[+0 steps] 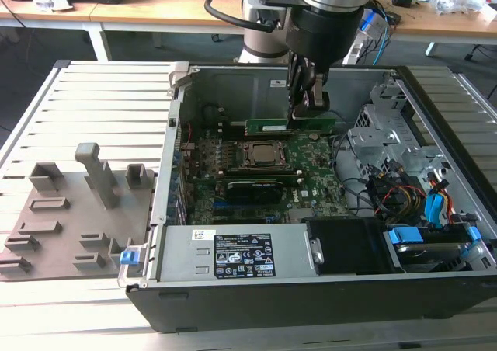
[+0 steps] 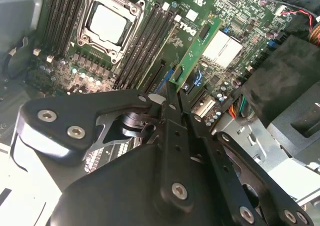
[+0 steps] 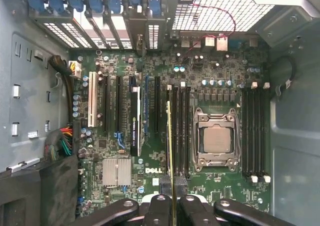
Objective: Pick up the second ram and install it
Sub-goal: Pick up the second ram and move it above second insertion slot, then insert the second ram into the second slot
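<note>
The second ram point(image 1: 289, 126) hangs level in the exterior view, pinched near its middle by the gripper point(image 1: 304, 112) above the motherboard's point(image 1: 311, 182) far edge. In the second wrist view the gripper point(image 2: 175, 88) clamps the stick near its middle — slots point(image 2: 142, 46) beneath. In the first wrist view the stick point(image 3: 169, 151) shows edge-on beside the processor socket point(image 3: 216, 138).
</note>
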`<state>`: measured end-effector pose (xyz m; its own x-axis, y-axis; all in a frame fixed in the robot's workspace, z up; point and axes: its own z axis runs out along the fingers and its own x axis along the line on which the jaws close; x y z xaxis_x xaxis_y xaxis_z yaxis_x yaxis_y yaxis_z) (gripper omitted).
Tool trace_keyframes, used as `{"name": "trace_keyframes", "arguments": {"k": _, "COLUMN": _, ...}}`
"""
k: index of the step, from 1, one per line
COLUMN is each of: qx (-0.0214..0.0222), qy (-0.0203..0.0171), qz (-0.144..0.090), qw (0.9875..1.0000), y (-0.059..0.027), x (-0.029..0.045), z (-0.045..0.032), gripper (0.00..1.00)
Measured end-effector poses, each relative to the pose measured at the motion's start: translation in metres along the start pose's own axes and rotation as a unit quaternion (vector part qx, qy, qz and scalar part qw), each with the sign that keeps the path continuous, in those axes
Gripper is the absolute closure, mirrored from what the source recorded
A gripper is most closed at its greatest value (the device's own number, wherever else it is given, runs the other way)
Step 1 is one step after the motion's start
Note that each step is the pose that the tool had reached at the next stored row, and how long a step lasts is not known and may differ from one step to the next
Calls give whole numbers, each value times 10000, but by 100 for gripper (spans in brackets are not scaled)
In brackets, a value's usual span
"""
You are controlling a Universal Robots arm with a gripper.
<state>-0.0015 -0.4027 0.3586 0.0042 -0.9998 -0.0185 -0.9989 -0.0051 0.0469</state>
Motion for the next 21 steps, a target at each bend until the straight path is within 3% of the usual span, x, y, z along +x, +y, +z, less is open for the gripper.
{"name": "trace_keyframes", "arguments": {"k": 11, "qx": 0, "qy": -4, "qz": 1, "qw": 10000, "y": 4, "x": -1, "z": 15, "gripper": 86}}
{"name": "trace_keyframes", "arguments": {"k": 17, "qx": 1, "qy": -90, "qz": -4, "qw": 10000, "y": 67, "x": -29, "z": 78, "gripper": 86}}
{"name": "trace_keyframes", "arguments": {"k": 21, "qx": 0, "qy": -93, "qz": -4, "qw": 10000, "y": 66, "x": -46, "z": 119, "gripper": 86}}
